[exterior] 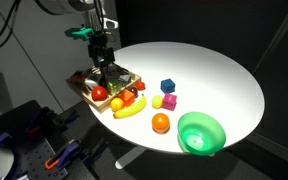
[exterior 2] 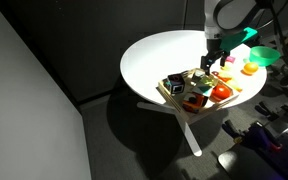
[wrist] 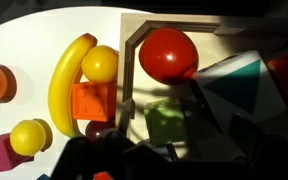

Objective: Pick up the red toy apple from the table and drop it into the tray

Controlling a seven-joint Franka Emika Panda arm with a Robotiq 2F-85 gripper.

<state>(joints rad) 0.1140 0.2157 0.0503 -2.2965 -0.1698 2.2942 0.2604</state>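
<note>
The red toy apple point(wrist: 167, 55) lies inside the tan tray point(wrist: 134, 45), in its corner next to the banana. It also shows in both exterior views point(exterior: 100, 93) point(exterior 2: 222, 92). The tray point(exterior: 84, 84) point(exterior 2: 172, 92) sits at the table's edge and holds several coloured blocks. My gripper point(exterior: 106, 66) point(exterior 2: 212, 63) hangs just above the tray, beside the apple and apart from it. In the wrist view its fingers point(wrist: 164, 112) are spread, with nothing held, over a green block point(wrist: 167, 125).
A yellow banana point(wrist: 67, 80) point(exterior: 130, 108), a yellow ball point(wrist: 100, 64) and an orange block point(wrist: 92, 102) lie just outside the tray. An orange fruit point(exterior: 160, 122), a green bowl point(exterior: 201, 133) and a blue cube point(exterior: 168, 86) stand further along the round white table point(exterior: 214, 70).
</note>
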